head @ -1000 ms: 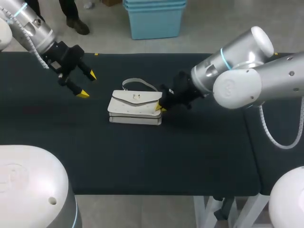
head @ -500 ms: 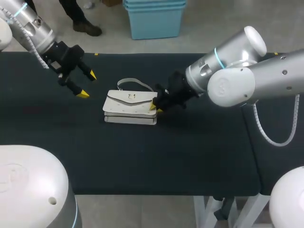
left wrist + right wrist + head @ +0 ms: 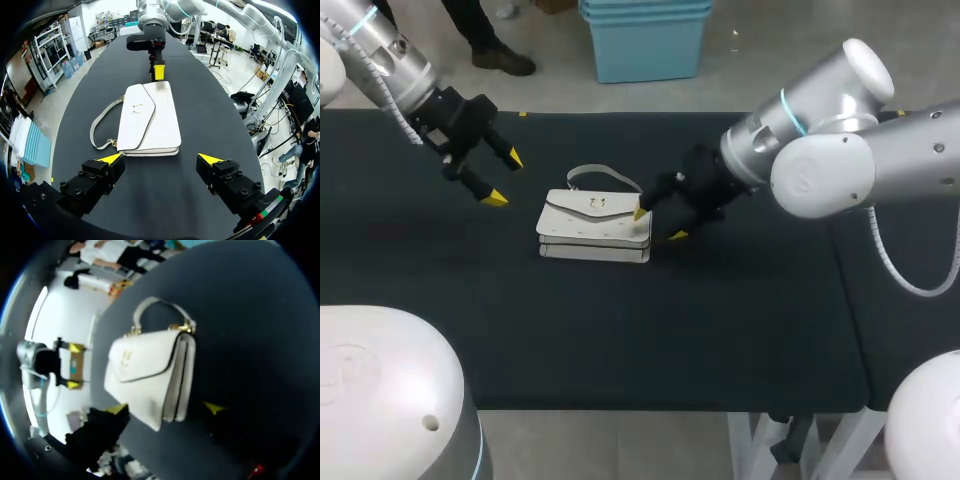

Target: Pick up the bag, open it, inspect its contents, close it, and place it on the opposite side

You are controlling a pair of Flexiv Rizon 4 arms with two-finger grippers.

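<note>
The white bag [image 3: 595, 228] lies flat on the black table [image 3: 720, 320], a little left of the middle, with its flap down and its curved handle [image 3: 605, 175] resting on the cloth on the far side.

Your right gripper [image 3: 658, 225] sits low at the bag's right end with its jaws released. One yellow tip is at the upper corner of that end and the other is just beside the lower edge. In the right wrist view the end of the bag stands between the spread fingers (a gap shows on at least one side, so nothing is clamped).

Your left gripper [image 3: 505, 178] hangs above the table off the bag's left end, apart from it and also released. From its own camera, the bag [image 3: 150, 117] lies straight ahead of the two yellow tips.
</note>
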